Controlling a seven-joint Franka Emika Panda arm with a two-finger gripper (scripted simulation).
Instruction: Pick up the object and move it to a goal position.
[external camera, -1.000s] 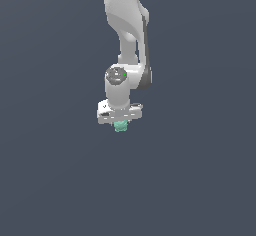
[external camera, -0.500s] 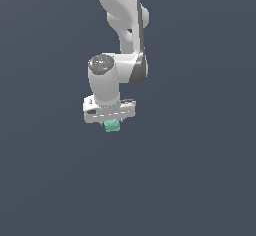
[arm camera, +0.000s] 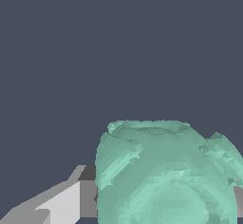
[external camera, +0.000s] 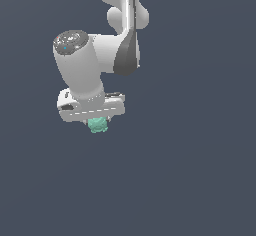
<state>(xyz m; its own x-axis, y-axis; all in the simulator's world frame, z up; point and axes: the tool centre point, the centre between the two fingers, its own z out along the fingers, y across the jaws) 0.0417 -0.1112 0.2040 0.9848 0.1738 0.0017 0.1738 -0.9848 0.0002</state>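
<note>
The object (external camera: 98,125) is a small mint-green lumpy blob that hangs just under the white gripper (external camera: 97,122) in the exterior view. The gripper is shut on it and holds it in the air, above the dark grey floor. In the wrist view the object (arm camera: 166,175) fills much of the picture, with one light grey finger (arm camera: 61,201) pressed against its side. The other finger is mostly hidden behind the blob. The white arm (external camera: 95,60) rises from the gripper toward the picture's top.
A plain dark grey surface (external camera: 200,170) lies all around. No other objects or a goal marker show in either view.
The arm has carried the object toward the exterior view's left and nearer the camera, so arm and gripper appear larger. The gripper has stayed shut on the object throughout.
</note>
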